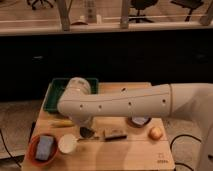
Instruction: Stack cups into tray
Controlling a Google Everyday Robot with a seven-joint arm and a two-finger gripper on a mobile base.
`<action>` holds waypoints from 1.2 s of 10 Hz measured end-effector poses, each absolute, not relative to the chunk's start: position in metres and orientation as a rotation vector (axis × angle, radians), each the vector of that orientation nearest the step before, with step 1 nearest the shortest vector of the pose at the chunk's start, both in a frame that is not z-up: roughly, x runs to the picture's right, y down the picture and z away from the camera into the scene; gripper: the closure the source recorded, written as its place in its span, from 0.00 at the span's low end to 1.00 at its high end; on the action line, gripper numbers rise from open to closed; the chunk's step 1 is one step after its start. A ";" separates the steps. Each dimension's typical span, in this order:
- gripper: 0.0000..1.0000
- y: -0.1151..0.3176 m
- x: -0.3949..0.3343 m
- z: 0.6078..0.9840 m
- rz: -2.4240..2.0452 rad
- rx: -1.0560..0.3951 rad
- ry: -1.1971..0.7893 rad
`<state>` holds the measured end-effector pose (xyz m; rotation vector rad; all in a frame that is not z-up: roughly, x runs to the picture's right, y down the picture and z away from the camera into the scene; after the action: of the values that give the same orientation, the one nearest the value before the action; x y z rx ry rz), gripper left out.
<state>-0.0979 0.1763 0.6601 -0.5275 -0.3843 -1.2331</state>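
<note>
Writing nowhere legible; only a small dark mark (161, 161) at the table's (125, 155) near right corner. Tray (54, 97) at the far left of the table, mostly hidden behind the white arm (125, 102). Gripper (86, 133) seemingly just below the arm's elbow, near the tray's front edge; fingers impossible to judge. Cups not clearly discernible. Nearby: orange-brown bowl (36, 154), white round item, yellow item (61, 123), dark block (115, 134), onion-like ball (156, 132).

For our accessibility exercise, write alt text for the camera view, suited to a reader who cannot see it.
A large white robot arm reaches from the right across a wooden table, its dark gripper tip showing in front of the green tray at the back left. In front sit an orange bowl, a white round item and a small yellowish ball.
</note>
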 end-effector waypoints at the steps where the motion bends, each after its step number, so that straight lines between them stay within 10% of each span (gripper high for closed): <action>1: 1.00 0.174 -0.101 0.659 -1.232 -0.527 -0.380; 12: 1.00 0.124 -0.086 0.659 -1.300 -0.530 -0.398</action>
<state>-0.0861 0.1241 0.6587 -0.5297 -0.3984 -1.2997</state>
